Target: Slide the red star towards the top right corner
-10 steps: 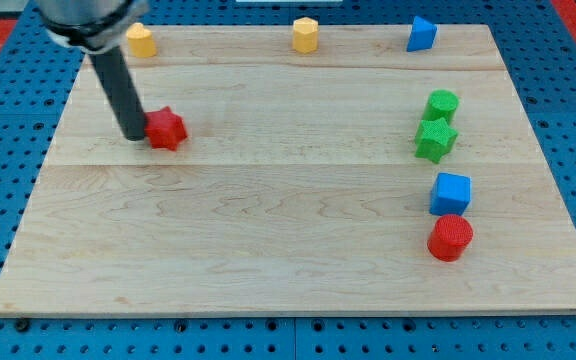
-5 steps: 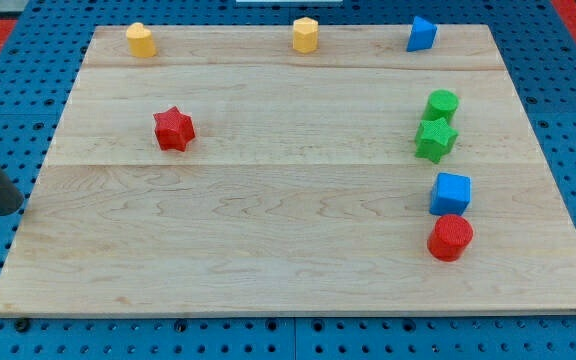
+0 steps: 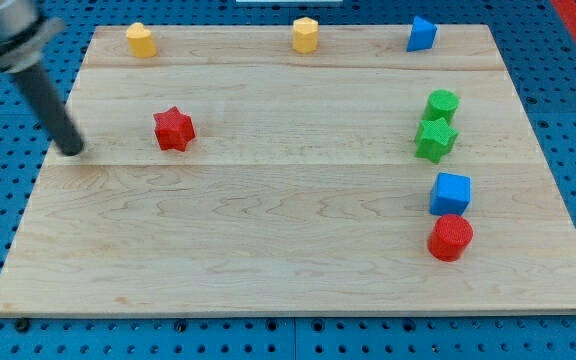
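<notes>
The red star lies on the wooden board in its upper left part. My tip rests near the board's left edge, to the left of the red star and slightly lower, with a clear gap between them. The rod leans up toward the view's top left corner. The board's top right corner holds a blue block.
Two yellow blocks sit along the top edge. On the right stand a green cylinder, a green star, a blue cube and a red cylinder, lined up in a row.
My tip left the red star's left side, swung off the board to the left, and has come back to the board's left edge. The star shifted slightly right.
</notes>
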Motion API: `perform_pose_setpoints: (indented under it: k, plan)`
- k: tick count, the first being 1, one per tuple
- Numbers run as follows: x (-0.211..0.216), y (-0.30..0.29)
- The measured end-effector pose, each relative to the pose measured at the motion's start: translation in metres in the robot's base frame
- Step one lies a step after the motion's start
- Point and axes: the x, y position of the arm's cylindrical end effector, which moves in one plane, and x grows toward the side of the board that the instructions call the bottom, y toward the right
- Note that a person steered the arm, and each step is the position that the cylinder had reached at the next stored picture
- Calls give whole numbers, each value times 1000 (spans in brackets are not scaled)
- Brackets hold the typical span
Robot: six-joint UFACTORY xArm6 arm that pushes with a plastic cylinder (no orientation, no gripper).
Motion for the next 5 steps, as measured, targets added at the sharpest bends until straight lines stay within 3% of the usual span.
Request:
perform_pose_setpoints:
  k: [1, 3, 4, 5]
  plan:
    - [-8, 109]
    - [-45, 125]
    - [-44, 192]
    - [-20, 164]
